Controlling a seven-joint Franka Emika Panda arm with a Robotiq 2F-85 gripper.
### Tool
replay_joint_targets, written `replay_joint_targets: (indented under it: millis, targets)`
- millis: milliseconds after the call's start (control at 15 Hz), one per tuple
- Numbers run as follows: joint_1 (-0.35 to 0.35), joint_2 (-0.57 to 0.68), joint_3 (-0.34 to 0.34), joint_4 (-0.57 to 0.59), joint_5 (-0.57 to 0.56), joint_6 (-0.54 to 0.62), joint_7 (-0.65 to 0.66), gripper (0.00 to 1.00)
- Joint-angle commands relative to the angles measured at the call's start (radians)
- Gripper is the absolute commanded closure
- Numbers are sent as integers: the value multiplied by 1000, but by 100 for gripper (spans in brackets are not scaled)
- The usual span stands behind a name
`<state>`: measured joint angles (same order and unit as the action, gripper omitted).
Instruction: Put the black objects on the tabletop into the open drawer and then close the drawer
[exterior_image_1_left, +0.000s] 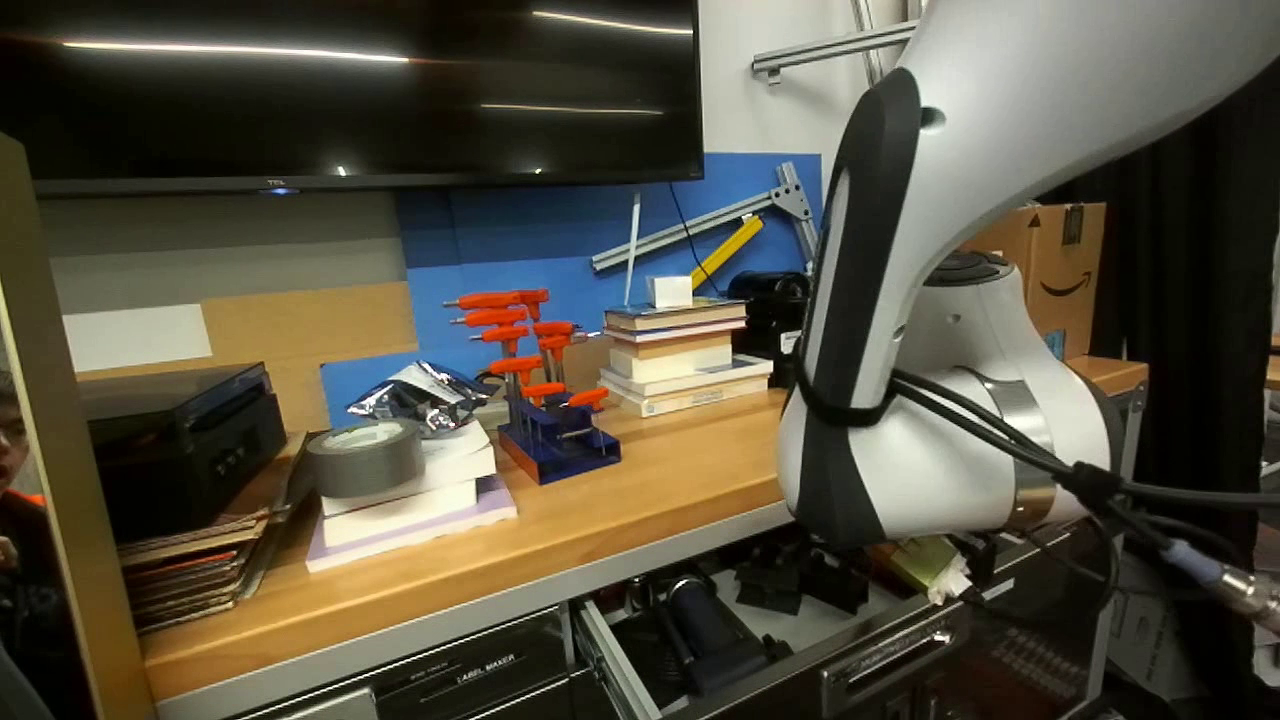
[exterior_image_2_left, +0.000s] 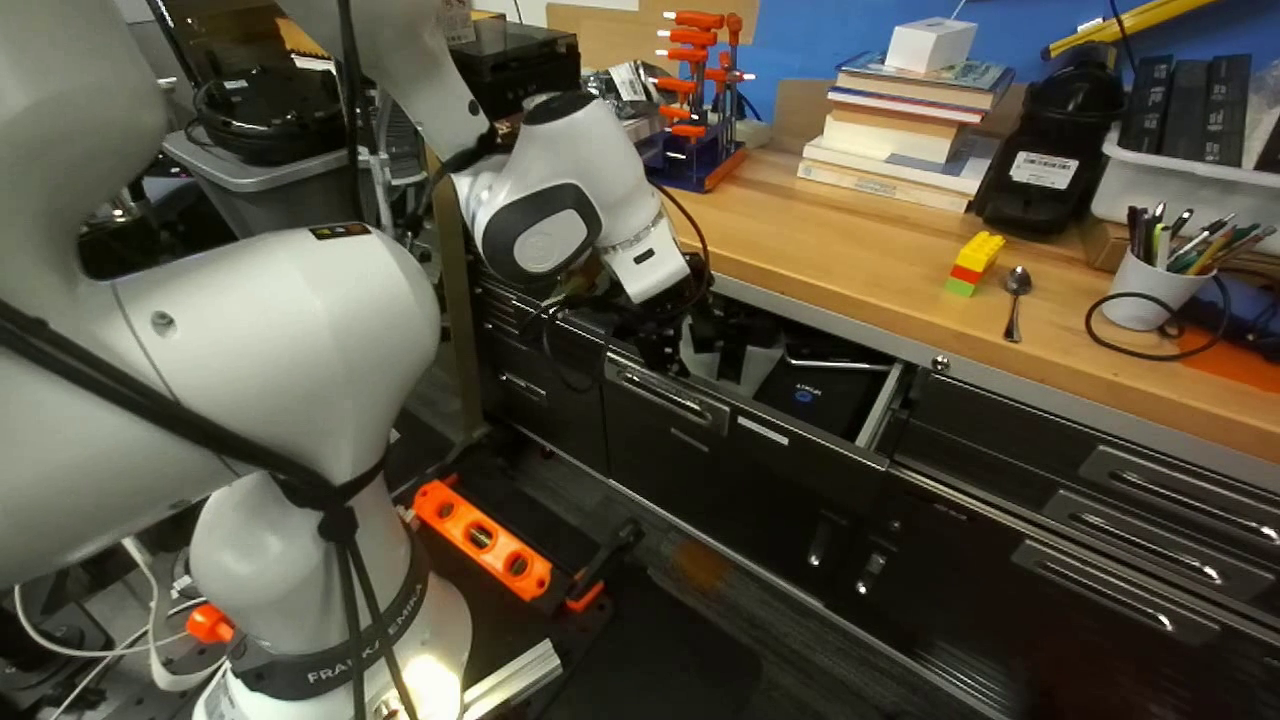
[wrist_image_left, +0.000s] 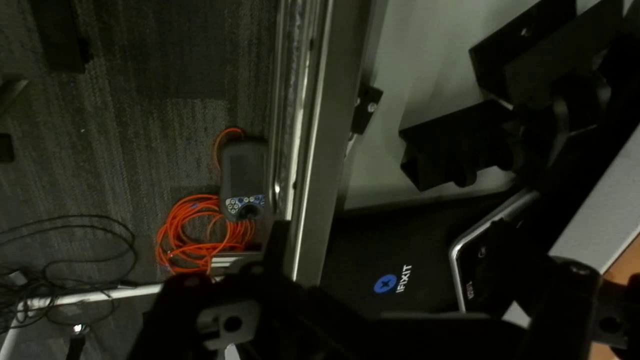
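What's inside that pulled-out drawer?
Black blocky pieces and a black item marked IFIXIT show inside the drawer. Anything further back is covered by the tabletop; the arm blocks part too.

In an exterior view, the line of sight runs down across my counter (exterior_image_1_left: 690, 470) toward the wall (exterior_image_1_left: 765, 120), with my arm (exterior_image_1_left: 960, 200) close in front. In an exterior view, it runs down past my base (exterior_image_2_left: 290, 665) toward that counter. My wrist view points down, close over the drawer (wrist_image_left: 335, 125), which all three share.
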<state>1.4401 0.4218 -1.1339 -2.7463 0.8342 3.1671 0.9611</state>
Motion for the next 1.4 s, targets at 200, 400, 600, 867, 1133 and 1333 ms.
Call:
replay_joint_targets:
  millis: [200,400,600,867,1133,1333]
  targets:
    - [432,363,-464,3,-191,-439,262,0]
    - [578,456,-615,-5,-321,-661,382,0]
    - [645,518,-680,13,-436,-884,467,0]
    - [631,529,-668,36,-511,-1162,473,0]
    - [574,440,-607,45,-543,-1332,383,0]
    - [551,371,-568,28,-475,-1310,265,0]
